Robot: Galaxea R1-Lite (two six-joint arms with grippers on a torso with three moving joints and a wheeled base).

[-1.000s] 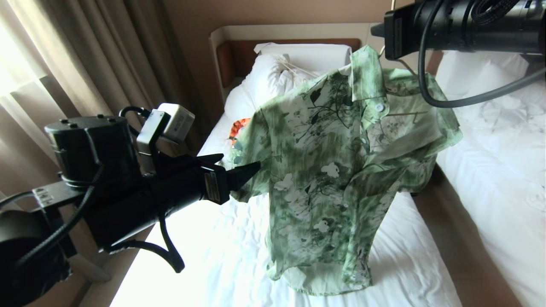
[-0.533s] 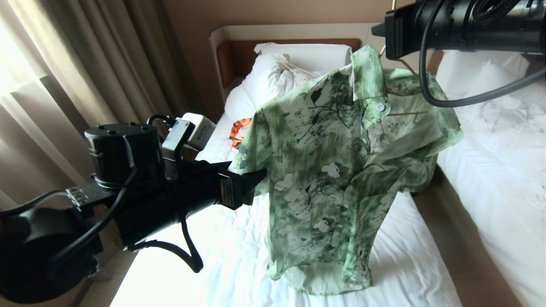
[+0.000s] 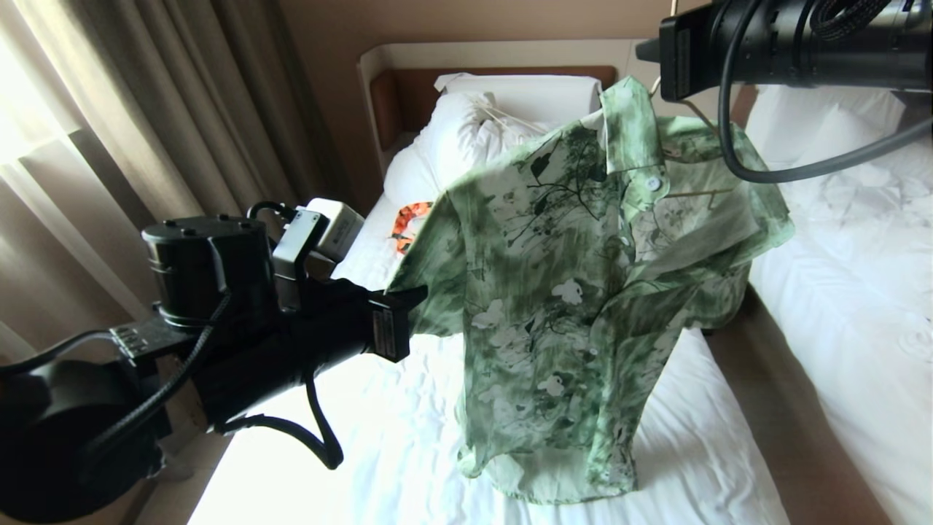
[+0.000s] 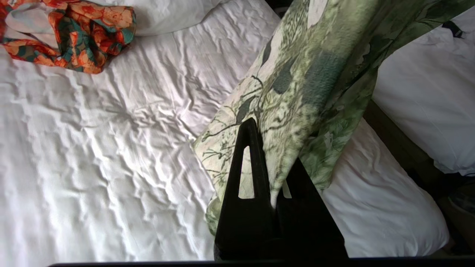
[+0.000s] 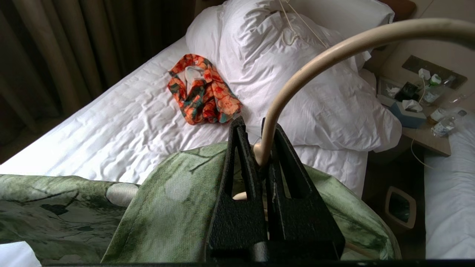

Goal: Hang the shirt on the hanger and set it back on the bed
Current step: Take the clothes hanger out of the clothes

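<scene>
The green flowered shirt hangs in the air over the bed, draped on the cream hanger. My right gripper is shut on the base of the hanger's hook, just above the collar; in the head view it sits at the top right. A thin piece of the hanger's bar shows inside the open front. My left gripper reaches in from the left and is shut on the hem of the shirt's left-hand sleeve, which is stretched out sideways.
An orange-and-green garment lies crumpled on the sheet near the pillow. Curtains hang along the left. A second white bed stands to the right, with a cluttered nightstand and a bin between.
My left gripper moved in to the sleeve with open fingers, then closed on its hem; the sleeve now spreads out to the left. The right arm has kept still.
</scene>
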